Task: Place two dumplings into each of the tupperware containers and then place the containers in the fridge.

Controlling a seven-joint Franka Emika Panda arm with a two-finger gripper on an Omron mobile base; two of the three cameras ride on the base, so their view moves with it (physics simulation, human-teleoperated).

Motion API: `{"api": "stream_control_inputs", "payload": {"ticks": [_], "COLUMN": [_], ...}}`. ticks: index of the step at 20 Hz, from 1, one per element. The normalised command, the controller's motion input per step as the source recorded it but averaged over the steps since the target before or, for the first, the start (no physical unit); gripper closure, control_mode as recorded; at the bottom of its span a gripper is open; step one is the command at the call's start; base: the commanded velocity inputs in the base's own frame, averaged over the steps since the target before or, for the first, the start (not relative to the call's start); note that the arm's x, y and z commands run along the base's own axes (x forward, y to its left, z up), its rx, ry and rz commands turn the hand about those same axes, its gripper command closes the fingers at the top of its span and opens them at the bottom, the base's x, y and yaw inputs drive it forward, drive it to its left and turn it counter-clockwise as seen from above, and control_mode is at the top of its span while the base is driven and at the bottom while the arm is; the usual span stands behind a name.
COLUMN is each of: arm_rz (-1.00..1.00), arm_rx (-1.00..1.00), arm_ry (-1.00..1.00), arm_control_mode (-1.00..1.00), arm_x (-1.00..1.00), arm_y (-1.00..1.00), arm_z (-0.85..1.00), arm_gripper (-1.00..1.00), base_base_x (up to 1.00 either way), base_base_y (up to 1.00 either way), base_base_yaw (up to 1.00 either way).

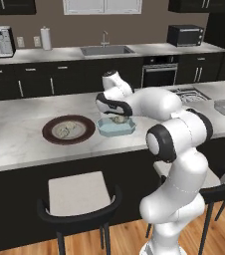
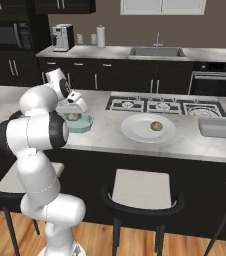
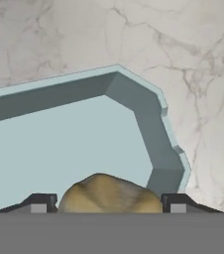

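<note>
The white arm folds forward from its base, elbow high, and bends down over the marbled worktop (image 1: 15, 134), its hand pointing into the light blue tupperware container (image 1: 116, 127). The gripper (image 3: 108, 202) hangs just above that tub's floor with its two dark fingertips (image 3: 39, 202) spread wide; a dumpling (image 3: 109, 194) sits between them, and whether the tips press on it cannot be told.

The tub is shallow, opaque and smooth, with cut corners and a thin pale rim; in the hand view one corner of it stands close beyond the dumpling, with veined grey-white stone past it. The dumpling is a rounded tan lump with paler folds.

Just left of the blue tub in the left base view lies a round dark-brown-rimmed plate (image 1: 68, 129) holding pale dumplings (image 1: 67, 129), near but not touching. To the tub's other side, well apart, rests a round white plate (image 2: 148, 128) with one small dumpling (image 2: 156, 126) on it, and beyond that the clear greyish container (image 2: 219, 127) near the hob (image 2: 162, 105). Bare worktop lies between the tub and the white plate, and the worktop's front edge runs near the tub, above the stools (image 1: 79, 196).
</note>
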Motion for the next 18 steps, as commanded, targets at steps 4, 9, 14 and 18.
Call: {"api": "stream_control_inputs", "payload": {"ticks": [4,9,14,18], "arm_rz": [-0.05,-0.07,-0.10,-0.10], "arm_rx": [0.00,0.00,0.00,0.00], "arm_ry": [0.02,0.02,0.02,0.00], "arm_control_mode": [-1.00,-1.00,-1.00,-1.00], "arm_x": [0.27,0.24,0.25,0.14], "arm_y": [-0.22,-0.10,0.00,0.00], "arm_z": [-0.27,-0.22,-0.23,-0.15], "arm_gripper": [1.00,1.00,1.00,-1.00], "base_base_x": [0.00,0.00,0.00,0.00], "base_base_y": [0.00,0.00,0.00,0.00], "base_base_yaw": [0.00,0.00,0.00,0.00]}}
